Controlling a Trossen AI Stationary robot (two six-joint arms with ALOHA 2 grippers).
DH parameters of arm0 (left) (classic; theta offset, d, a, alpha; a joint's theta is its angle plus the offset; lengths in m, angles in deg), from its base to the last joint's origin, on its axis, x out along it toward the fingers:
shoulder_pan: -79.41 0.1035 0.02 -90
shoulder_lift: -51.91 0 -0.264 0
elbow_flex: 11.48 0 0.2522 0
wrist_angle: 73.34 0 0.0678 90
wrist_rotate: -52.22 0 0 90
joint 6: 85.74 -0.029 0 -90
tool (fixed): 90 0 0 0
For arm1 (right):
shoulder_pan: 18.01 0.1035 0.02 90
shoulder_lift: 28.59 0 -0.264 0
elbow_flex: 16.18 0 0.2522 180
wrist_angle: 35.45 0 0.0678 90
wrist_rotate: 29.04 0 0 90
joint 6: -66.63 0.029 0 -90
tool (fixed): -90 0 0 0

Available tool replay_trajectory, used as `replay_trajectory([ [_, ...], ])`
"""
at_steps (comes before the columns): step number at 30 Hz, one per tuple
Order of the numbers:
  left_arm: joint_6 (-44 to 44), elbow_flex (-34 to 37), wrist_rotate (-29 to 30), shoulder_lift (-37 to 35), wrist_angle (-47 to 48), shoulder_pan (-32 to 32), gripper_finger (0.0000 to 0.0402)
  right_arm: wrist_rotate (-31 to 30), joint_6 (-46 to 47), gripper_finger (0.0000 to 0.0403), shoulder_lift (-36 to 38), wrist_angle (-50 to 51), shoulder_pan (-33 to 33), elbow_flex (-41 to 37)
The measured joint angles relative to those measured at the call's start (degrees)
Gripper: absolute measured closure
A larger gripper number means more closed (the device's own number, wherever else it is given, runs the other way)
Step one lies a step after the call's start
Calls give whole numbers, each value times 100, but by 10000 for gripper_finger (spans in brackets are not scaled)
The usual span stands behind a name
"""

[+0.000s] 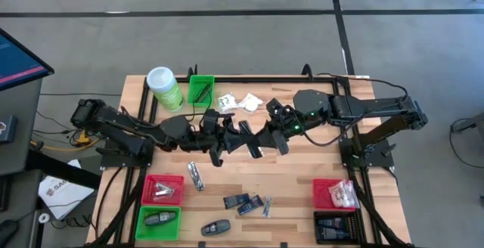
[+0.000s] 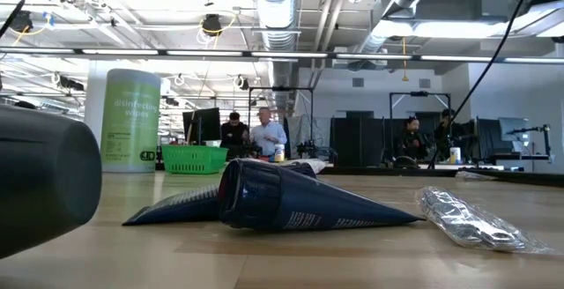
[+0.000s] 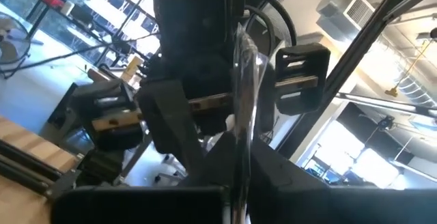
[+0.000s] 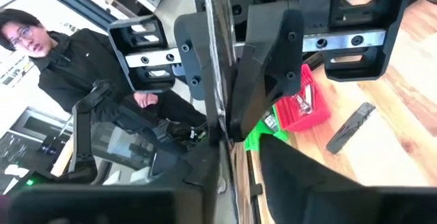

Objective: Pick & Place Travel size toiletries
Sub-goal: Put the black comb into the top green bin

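Front of table, loose pieces: a black oval piece point(image 1: 215, 227), two dark blue-black tubes point(image 1: 243, 203) and a slim silvery packet point(image 1: 267, 206) lie near the front edge, apart from both arms.
Their look: in the low view the dark blue-black piece point(image 2: 300, 203) is a squeeze tube with a wide round cap, tapering to a flat sealed end. The silvery crinkly packet point(image 2: 467, 218) beside it is wrinkled film.
Handling, my guess: light and limp, and the film is likely slippery. I would pinch across the flat faces near a sealed edge, not over the puffy middle.
Sorted so far: a red plastic bin point(image 1: 145, 190) at front left holds silvery pieces. A red plastic bin point(image 1: 316, 195) at front right holds crinkly sachets.
Mid-table, left claw point(image 1: 227, 136): clenched on a thin clear-silvery strip packet point(image 3: 242, 115), which is held off the table and seen edge-on in the wrist views.
Mid-table, right claw point(image 1: 265, 136): nose to nose with the left one, at the same strip. Whether it grips I cannot tell.
Strip handling, my guess: floppy and thin, so it may bend or slide if held by one end only.
Far side: white crinkly sachets point(image 1: 240, 102) wait on the table, between a small green plastic bin point(image 1: 190, 89) and the right arm.
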Motion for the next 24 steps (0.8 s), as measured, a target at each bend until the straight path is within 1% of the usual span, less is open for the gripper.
replay_trajectory([
  [4, 71, 7, 143, -19, 351, -105, 400, 15, -107, 246, 42, -48, 0, 0],
  [8, 186, 11, 525, -255, 1128, -200, 400, 21, -109, 180, 158, -49, -4, 2],
  [12, 300, 11, 923, -593, 1960, -248, 400, 39, -86, 135, 304, -44, 0, 2],
  [17, 560, 11, 1234, -1129, 3256, -247, 400, 39, -84, 115, 481, -44, -42, 2],
  [21, 827, 9, 1373, -1428, 4326, -197, 401, 43, -86, 112, 527, -34, -102, 4],
  [24, 1055, 7, 1375, -1521, 5057, -101, 401, 58, -106, 112, 520, -20, -113, 2],
])
